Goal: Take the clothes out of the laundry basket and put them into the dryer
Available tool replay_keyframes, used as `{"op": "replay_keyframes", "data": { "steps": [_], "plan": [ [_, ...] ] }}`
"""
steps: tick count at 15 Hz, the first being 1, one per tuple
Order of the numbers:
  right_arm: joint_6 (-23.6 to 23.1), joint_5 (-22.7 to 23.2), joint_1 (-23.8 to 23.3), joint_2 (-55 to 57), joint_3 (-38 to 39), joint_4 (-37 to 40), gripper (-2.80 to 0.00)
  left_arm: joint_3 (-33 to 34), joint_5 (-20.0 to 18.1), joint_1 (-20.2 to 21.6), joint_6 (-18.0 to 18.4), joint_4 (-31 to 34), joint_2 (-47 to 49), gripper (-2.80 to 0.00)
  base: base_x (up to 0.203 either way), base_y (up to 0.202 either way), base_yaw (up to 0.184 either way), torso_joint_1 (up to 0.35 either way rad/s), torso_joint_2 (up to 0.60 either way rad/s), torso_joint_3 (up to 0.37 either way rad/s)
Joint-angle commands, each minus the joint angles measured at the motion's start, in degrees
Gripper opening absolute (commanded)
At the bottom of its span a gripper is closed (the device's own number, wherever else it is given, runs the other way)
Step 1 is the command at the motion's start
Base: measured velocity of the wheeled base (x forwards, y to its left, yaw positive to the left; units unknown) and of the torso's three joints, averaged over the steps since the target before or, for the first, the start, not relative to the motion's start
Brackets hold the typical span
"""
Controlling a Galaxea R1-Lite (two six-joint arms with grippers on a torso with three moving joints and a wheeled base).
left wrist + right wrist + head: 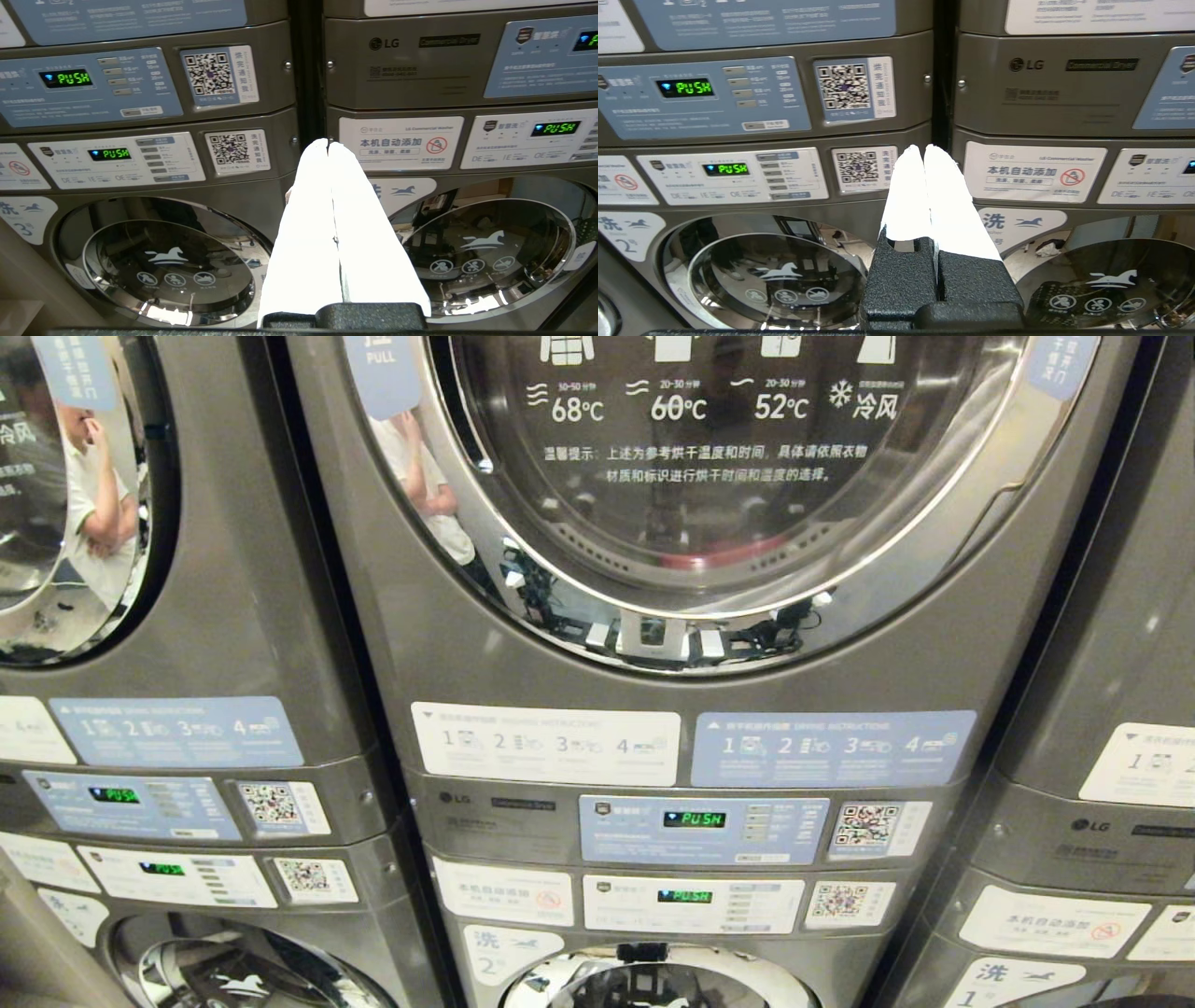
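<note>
The left gripper (330, 145) has its two white fingers (308, 224) pressed together along their whole length, with nothing between them. It points level at the fronts of the machines, its tips in line with the dark gap between two stacked units. The right gripper (923, 150) is the same: white fingers (948, 205) closed tip to tip, empty, aimed at the seam between two units just above the washer doors. Neither arm shows in the head view.

Past the left gripper's tips are a QR sticker (232, 149) and a white notice with a red prohibition sign (402, 143); below them are two round washer doors (168, 266) with horse emblems. Past the right gripper are a blue control panel (700, 95) and a white one, each with a green display reading PUSH (693, 87).

In the head view the dryer (691, 644) fills the middle, grey, standing directly ahead. Its round glass door (709, 457) is closed, printed with temperature marks and Chinese text. Under the door are two instruction stickers (546, 744), then the dryer's control panel (703, 830). A person in a white shirt (429, 485) is reflected in the door's chrome ring. No laundry basket or clothes appear in any view.
</note>
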Motion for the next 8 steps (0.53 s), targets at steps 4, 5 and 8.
{"op": "replay_keyframes", "data": {
  "steps": [4, 5, 8],
  "plan": [
    [-2.4, 1.5, 0.1, 0.5, -3.3, 0.1, -2.80, 0.0, 0.1, 0.0, 0.4, 0.1, -0.1, -2.80, 0.000, 0.018, 0.000, 0.001, 0.00, 0.001],
    [-2.0, 2.8, 0.1, 2.2, -7.9, 0.6, -2.80, 0.0, 0.1, 0.0, 0.5, 0.1, -0.1, -2.80, 0.000, 0.000, 0.000, 0.000, 0.00, 0.000],
    [1.3, 10.8, 0.3, 17.4, -19.7, 1.6, -2.80, 0.0, 0.2, 0.0, -1.0, 0.0, -0.1, -2.80, 0.000, 0.000, 0.000, 0.000, 0.00, 0.000]
  ]
}}
